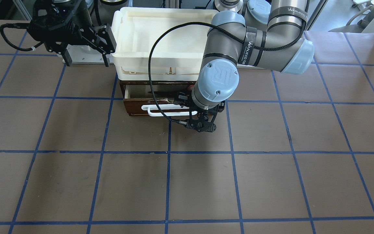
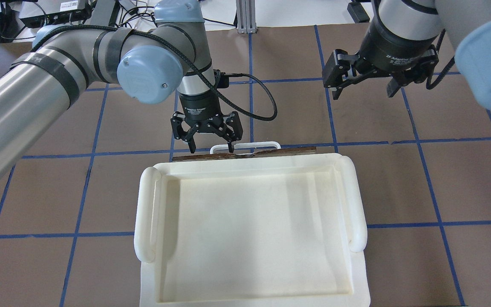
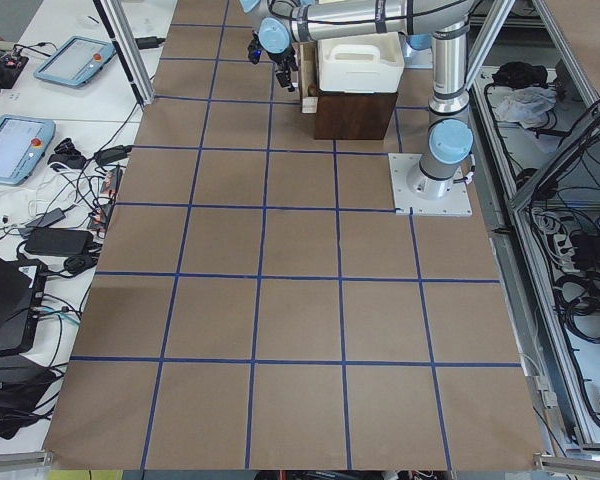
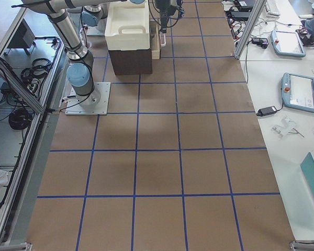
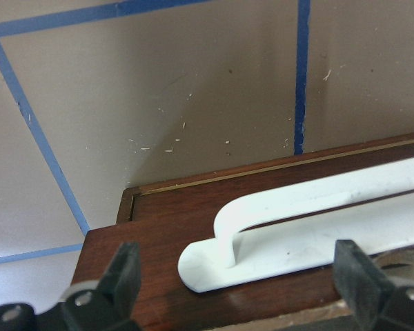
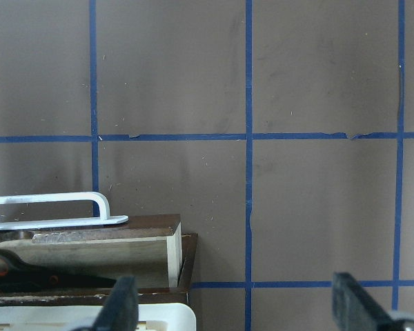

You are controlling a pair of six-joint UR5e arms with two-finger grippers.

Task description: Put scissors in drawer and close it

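my left fingers [image 2: 230, 144], spread apart, hang over the white bar handle [image 5: 317, 227]; the drawer [image 1: 132, 110], scissors [image 6: 55, 279] inside, should close toward 6 o'clock overhead.

one scissors [image 6: 55, 280], one drawer [image 6: 90, 252], one tray [image 2: 144, 221]

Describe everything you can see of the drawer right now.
The drawer is wooden, with a glossy dark brown front, a white bar handle and pale plywood walls. It sits level, partway out of the dark cabinet under the white tray. The scissors lie flat inside, with dark blades and orange showing at the handle. The left gripper hangs open over the front, its fingers straddling the handle's end. I cannot tell whether they touch it.
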